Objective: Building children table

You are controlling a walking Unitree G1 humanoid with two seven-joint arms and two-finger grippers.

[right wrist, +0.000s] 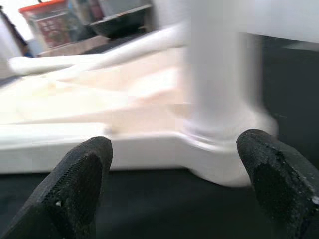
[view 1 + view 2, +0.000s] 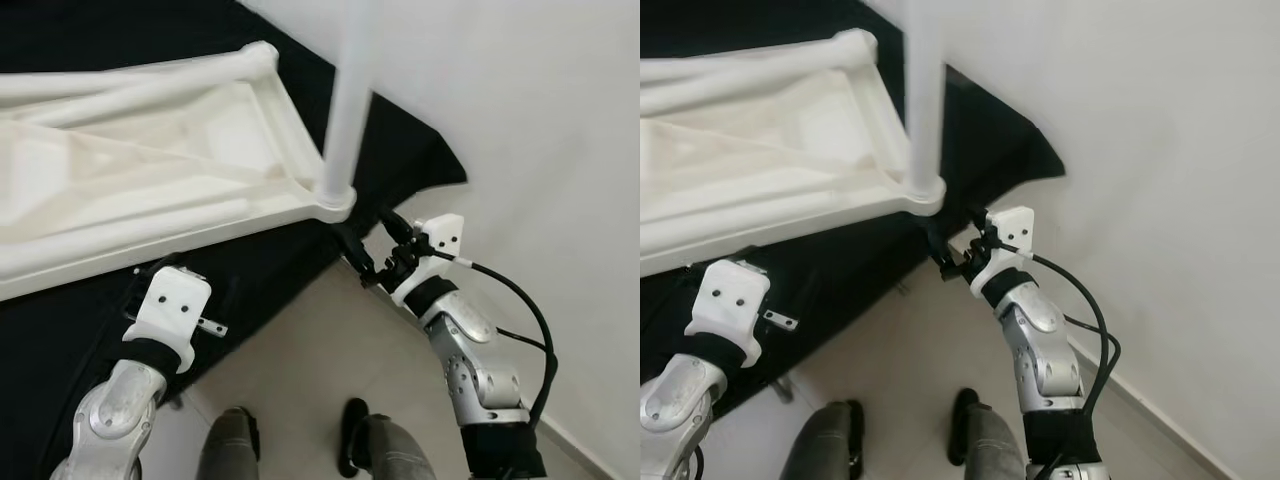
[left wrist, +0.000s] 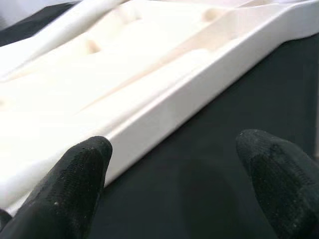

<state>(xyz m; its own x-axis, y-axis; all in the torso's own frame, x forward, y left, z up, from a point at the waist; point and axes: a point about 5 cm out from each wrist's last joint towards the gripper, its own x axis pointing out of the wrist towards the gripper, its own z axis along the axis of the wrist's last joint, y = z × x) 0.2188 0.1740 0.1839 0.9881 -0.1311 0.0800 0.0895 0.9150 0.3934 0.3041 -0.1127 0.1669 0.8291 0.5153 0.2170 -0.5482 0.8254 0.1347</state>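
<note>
I see both grippers, left [image 3: 169,184] and right [image 1: 172,186], spread wide near the upturned white tabletop [image 2: 150,170] with its upright leg [image 2: 350,90].

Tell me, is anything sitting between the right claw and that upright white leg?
Nothing: in the right wrist view, the leg stands directly in front of the open right gripper.

Smooth white plastic tabletop [image 2: 150,180], matt black cloth [image 2: 60,340], glossy pale floor tiles [image 2: 310,350]

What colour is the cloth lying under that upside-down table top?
Black. The cloth under the white table top shows best in the left eye view.
</note>
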